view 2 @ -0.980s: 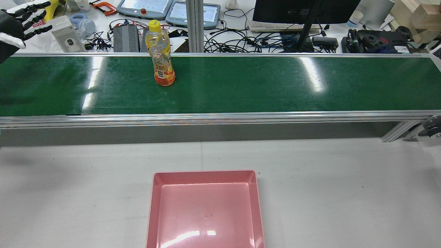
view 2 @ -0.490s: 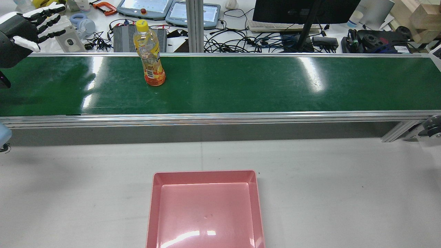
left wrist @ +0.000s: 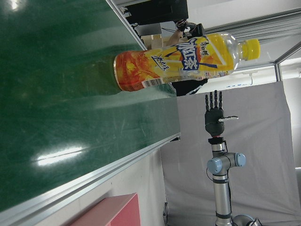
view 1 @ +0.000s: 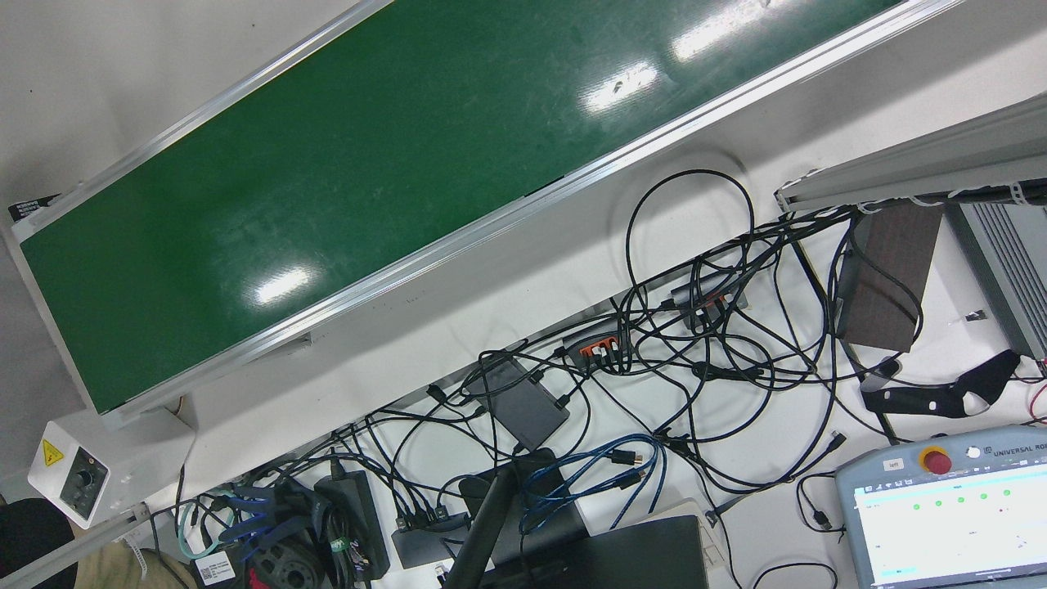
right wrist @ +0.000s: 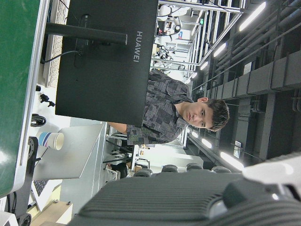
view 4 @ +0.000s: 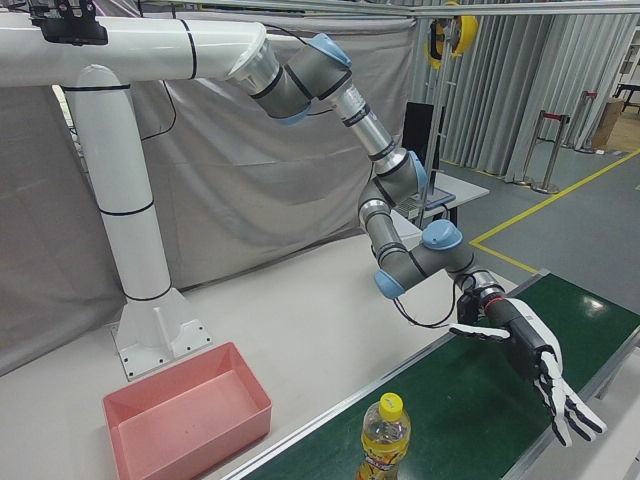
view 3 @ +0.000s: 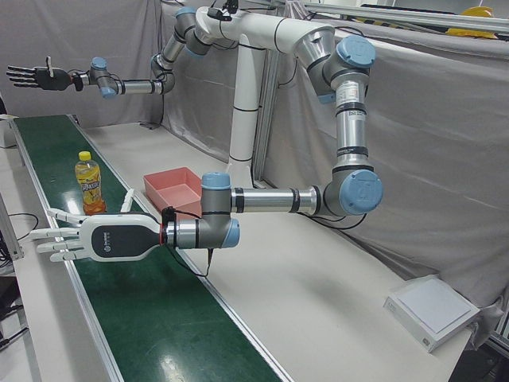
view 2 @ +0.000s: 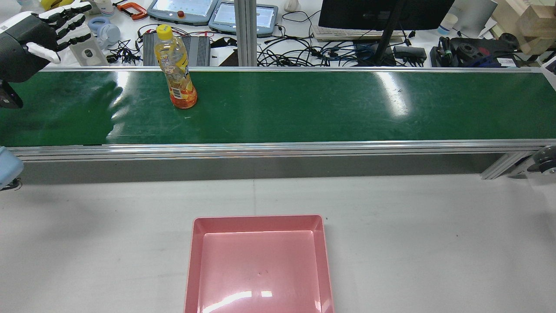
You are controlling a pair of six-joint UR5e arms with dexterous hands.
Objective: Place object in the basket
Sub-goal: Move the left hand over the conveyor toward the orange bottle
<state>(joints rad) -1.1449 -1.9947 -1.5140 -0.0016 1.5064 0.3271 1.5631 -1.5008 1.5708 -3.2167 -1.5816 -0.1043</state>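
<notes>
On the green belt (view 2: 304,104), toward its left end and nearer the far edge: bottle (view 2: 176,69), upright, yellow cap on, nothing touching it. The pink basket (view 2: 258,218) is empty and sits on the grey surface (view 2: 434,243) at the robot's near edge, well apart from the bottle.

Left hand (view 2: 43,26) hovers over the belt's left end, beside the bottle and level with its upper half. Its fingers (view 3: 60,243) are apart and hold nothing. Right hand (view 3: 32,77) is raised at the far right end of the belt, fingers also spread, out of play.

Step in hand looks like the left hand's reach, with no contact yet. Suggested approach:
- come in sideways with the palm facing the label, fingers kept wide until they're around the body
- grip mid-body. The bottle is tall with a narrow base, so a knock near the cap would likely tip it
- if the belt is running, time the close to the bottle's travel
- lift straight up to clear the belt's near rail before carrying it to the basket
</notes>
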